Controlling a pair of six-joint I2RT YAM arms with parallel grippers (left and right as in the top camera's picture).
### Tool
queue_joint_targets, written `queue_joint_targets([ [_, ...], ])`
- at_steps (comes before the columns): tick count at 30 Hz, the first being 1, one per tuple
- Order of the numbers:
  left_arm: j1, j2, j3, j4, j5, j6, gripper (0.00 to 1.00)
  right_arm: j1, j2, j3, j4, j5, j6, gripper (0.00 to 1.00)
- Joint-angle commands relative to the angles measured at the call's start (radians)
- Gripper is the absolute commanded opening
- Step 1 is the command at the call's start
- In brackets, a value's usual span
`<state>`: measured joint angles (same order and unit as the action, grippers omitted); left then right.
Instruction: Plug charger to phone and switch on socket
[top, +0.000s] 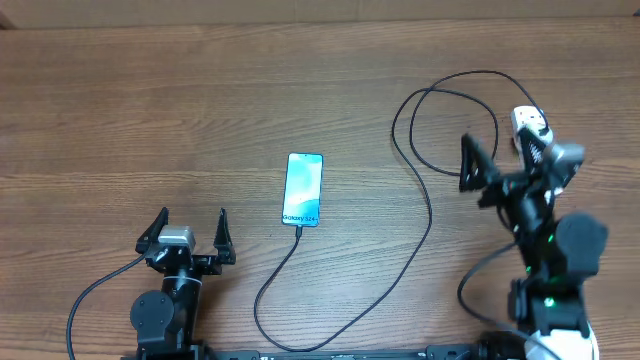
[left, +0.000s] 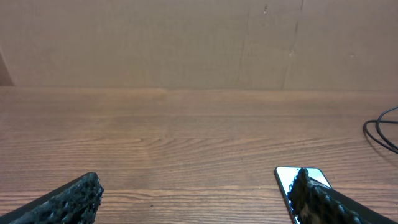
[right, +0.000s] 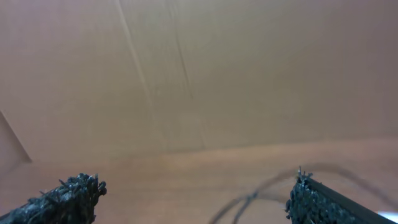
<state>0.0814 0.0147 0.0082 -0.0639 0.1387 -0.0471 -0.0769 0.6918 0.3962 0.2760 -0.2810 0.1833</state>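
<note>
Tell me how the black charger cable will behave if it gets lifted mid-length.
The charger cable lies in loose curves and loops, so it will probably sag and flop rather than hold shape. It looks thin, so likely light. One end seems to meet the phone, so a pull could drag that slim phone along.

Even, warm light with soft shadows; the right wrist view looks somewhat blurred, perhaps out of focus.

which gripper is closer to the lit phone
The left gripper, open just left of the slim blue-screened smartphone, whose corner shows in its wrist view. The right gripper sits farther off, by the white power strip.
</note>
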Motion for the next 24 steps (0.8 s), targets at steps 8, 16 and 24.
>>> queue_joint_targets([
  [8,0.01,-0.011,-0.003,-0.002,0.004,0.025,1.0,0.005,-0.275,-0.272,0.002,0.083,-0.001,1.0],
  [16,0.01,-0.011,-0.003,-0.002,0.004,0.025,1.0,0.005,-0.453,-0.363,-0.105,0.106,-0.001,1.0],
  [24,0.01,-0.011,-0.003,-0.002,0.004,0.025,1.0,0.005,-0.621,-0.388,-0.355,0.174,-0.001,1.0],
])
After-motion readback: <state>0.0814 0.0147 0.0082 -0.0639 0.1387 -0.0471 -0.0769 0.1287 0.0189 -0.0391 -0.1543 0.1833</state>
